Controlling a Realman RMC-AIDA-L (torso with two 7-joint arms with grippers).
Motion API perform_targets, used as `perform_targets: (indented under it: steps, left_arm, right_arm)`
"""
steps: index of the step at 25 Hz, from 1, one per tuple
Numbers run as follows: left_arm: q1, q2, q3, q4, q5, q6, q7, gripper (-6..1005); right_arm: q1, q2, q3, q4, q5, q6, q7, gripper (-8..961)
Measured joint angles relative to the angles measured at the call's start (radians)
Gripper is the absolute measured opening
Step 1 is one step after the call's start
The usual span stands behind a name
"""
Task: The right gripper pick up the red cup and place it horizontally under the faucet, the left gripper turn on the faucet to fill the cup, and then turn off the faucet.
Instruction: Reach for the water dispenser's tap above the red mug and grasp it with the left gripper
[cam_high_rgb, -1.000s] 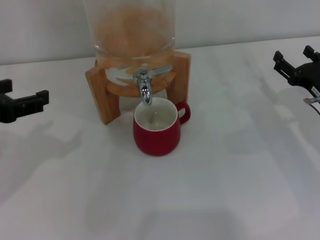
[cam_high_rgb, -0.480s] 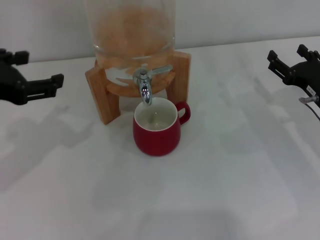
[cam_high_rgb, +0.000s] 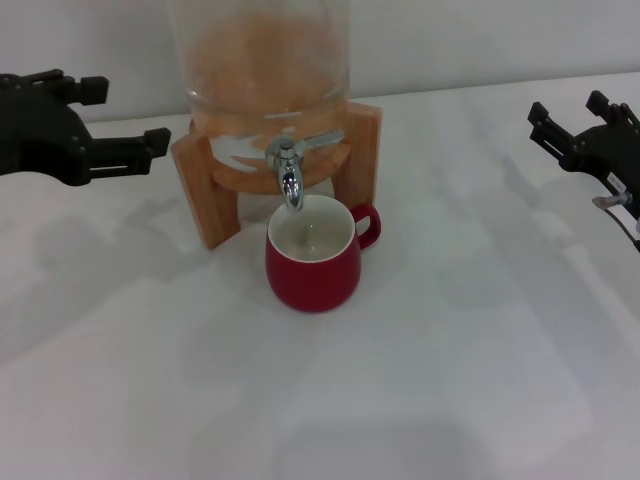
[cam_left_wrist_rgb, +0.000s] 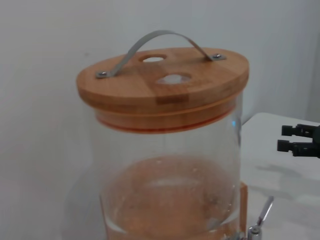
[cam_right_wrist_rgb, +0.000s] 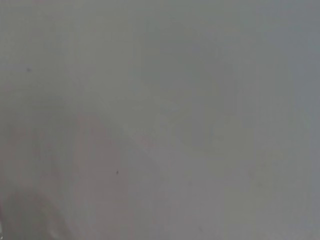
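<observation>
Red cup (cam_high_rgb: 312, 262) sits under the faucet (cam_high_rgb: 291, 176) already; left hand (cam_high_rgb: 112, 128), fingers spread, has swung in beside the wooden stand (cam_high_rgb: 205, 187), so lever-turning looks next. Right hand (cam_high_rgb: 573, 127), spread, idles aside.

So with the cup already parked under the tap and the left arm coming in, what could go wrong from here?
The left gripper, open, is close beside the wooden stand; it could bump the stand and shift the faucet off the red cup. The thin lever angles away from it, so a grasp might slip. The right gripper is open and well off to the side.
</observation>
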Motion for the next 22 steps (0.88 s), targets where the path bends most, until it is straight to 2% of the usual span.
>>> perform_targets:
  steps: [6, 15, 17, 22]
  left_arm:
    - [0.000, -0.001, 0.004, -0.004, -0.021, 0.013, 0.014, 880]
    - [-0.031, -0.002, 0.005, -0.077, -0.052, 0.014, 0.054, 880]
    - [-0.073, -0.001, 0.005, -0.133, -0.065, 0.016, 0.077, 880]
    - [-0.105, -0.001, 0.005, -0.153, -0.065, 0.028, 0.085, 880]
  right_arm:
    - [-0.002, 0.000, 0.000, -0.002, 0.000, -0.003, 0.000, 859]
    - [0.011, 0.000, 0.000, -0.002, 0.000, -0.001, -0.009, 860]
    - [0.014, 0.000, -0.003, -0.002, 0.000, -0.001, -0.009, 860]
    - [0.017, 0.001, -0.010, -0.011, 0.000, -0.001, -0.009, 860]
